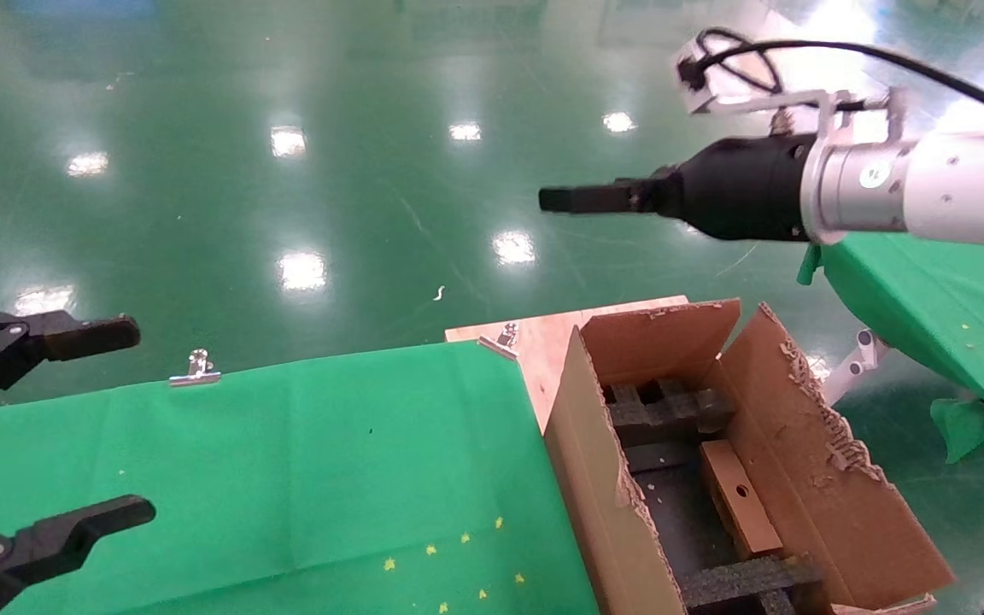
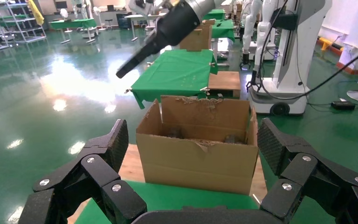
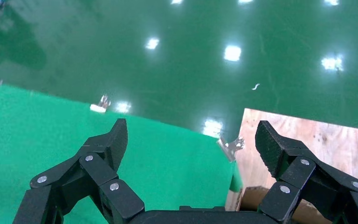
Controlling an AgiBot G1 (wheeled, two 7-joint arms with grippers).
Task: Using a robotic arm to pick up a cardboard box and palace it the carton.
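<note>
Hovering high above the carton (image 1: 808,444), toward its 11 o'clock: the robotic arm (image 1: 936,184), with the right pincer (image 3: 191,140) spread wide and holding nothing. Parked at 9 o'clock of the bench (image 1: 287,478), likewise released and empty: the left pincer (image 1: 137,418). Lying inside the carton already, toward its 3 o'clock wall: the cardboard box (image 1: 740,500), tilted, one long edge seemingly up against that wall and the other down among the black foam inserts (image 1: 671,410). Judged as placed, then, but not seated flat.

Likely troubles from here:

- Sliding or tipping of the cardboard box deeper between the foam pieces, given that lean and any knock to the carton.
- Snagging on the ragged flap (image 1: 825,410) at 3 o'clock in case of a low drop or a low swing back across it, possibly dragging the carton along the wooden board (image 1: 543,342), with no visible fastening there.
- Catching of the looped cable (image 1: 740,64) by the wrist camera during a fast retreat.
- Clipping the near wall of the carton with the left pincer on any forward move, given that wall close ahead in the left wrist view.

Best answered by a high, slow withdrawal toward 3 o'clock, well above the torn edges.
</note>
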